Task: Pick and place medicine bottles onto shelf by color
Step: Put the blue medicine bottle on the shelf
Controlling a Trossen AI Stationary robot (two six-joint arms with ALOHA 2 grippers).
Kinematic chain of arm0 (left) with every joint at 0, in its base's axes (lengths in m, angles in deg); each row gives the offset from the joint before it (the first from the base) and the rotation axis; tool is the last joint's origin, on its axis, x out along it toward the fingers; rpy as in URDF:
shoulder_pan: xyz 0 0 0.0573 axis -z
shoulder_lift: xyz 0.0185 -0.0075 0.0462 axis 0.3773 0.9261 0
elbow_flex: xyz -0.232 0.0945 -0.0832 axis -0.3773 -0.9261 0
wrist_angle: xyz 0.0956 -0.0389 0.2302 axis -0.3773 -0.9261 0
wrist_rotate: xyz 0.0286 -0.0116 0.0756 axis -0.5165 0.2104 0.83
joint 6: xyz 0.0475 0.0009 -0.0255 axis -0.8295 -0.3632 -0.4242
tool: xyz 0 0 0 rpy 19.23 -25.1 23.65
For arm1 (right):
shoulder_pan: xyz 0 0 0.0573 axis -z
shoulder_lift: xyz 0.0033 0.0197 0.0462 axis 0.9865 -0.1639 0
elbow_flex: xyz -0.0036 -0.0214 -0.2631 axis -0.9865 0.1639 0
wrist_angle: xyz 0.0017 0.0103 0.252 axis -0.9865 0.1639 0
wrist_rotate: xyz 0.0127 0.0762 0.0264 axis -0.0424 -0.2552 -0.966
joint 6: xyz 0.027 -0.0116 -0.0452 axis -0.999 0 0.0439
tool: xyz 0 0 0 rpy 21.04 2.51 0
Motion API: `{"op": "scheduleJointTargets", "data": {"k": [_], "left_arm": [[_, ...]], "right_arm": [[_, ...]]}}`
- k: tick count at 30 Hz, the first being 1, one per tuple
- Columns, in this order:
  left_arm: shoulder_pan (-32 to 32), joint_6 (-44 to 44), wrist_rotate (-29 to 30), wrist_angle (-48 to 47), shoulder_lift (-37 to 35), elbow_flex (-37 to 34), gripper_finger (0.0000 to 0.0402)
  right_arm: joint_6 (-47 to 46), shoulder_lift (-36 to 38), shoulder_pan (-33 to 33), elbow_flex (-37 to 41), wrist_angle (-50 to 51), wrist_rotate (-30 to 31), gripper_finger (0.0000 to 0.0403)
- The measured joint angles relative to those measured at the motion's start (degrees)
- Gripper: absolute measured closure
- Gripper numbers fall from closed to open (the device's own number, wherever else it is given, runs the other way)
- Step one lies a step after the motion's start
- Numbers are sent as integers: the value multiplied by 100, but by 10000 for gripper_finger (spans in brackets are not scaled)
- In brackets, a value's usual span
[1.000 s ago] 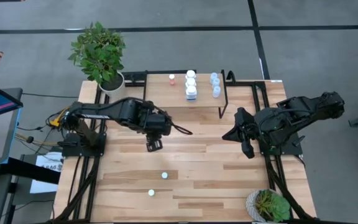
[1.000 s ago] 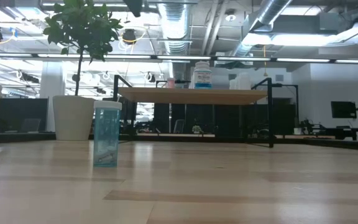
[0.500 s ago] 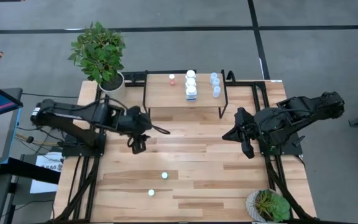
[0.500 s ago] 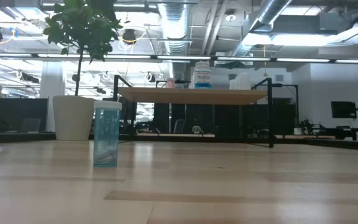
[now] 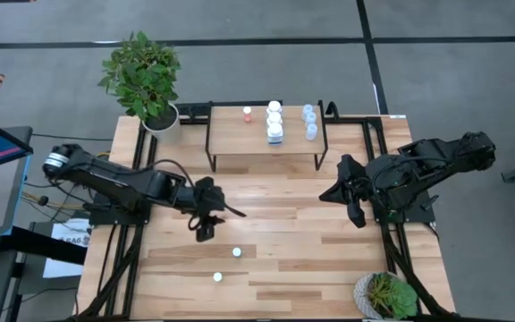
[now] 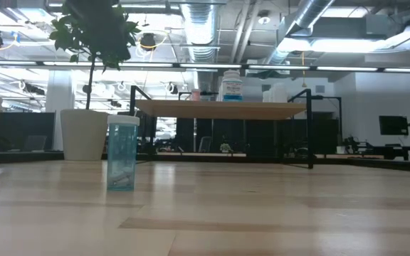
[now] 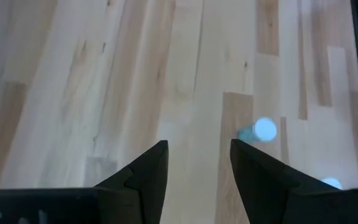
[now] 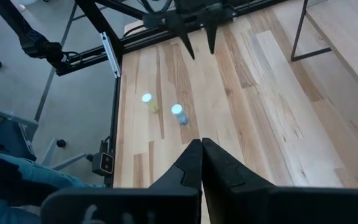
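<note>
Two medicine bottles stand upright on the table: a pale blue one (image 5: 237,252) (image 7: 263,130) and, nearer the front edge, a small yellowish one (image 5: 217,277) (image 8: 146,99). My left gripper (image 5: 203,233) (image 7: 197,152) hovers open, tipped downward, a little to the left of and beyond the blue bottle, with only bare wood between its fingers. The shelf (image 5: 231,139) stands at the far middle and carries a white-capped red bottle (image 5: 247,114), white bottles (image 5: 274,121) and pale blue ones (image 5: 309,121). At the right, my right gripper (image 5: 356,215) (image 8: 201,149) waits shut and holds nothing.
A potted plant (image 5: 143,76) stands at the far left corner and a smaller one (image 5: 385,295) at the near right corner. Black frame rails (image 5: 378,134) run along the table's sides and behind the shelf. Bare wood lies between the shelf and the two standing bottles.
My left gripper has drawn back from in front of the shelf toward the table's near edge and a little to the left. It has sunk lower and tipped more steeply downward. Its fingers keep the same gap. The bottles have not moved.
</note>
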Motion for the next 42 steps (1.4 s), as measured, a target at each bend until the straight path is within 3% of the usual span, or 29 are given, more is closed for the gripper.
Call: {"op": "scheduleJointTargets", "data": {"k": [4,8,14,19,24,34,42], "left_arm": [[3,1,-38,205,224,0,242],[1,-181,-453,273,452,0,242],[-149,-360,-1006,1296,507,-552,242],[-151,-112,-1052,2165,478,-1144,242],[-104,54,-1038,2529,478,-1205,242],[164,-1140,-1023,2521,517,-1213,242],[483,-1672,-594,2524,801,-1250,242]], "right_arm": [[0,0,0,0,-11,0,379],[0,0,0,0,-9,0,379],[0,0,0,0,10,0,379],[0,0,0,0,15,0,379],[-1,0,-1,0,13,0,379],[-1,0,0,0,-9,0,379],[-2,0,-1,0,-21,0,379]]}}
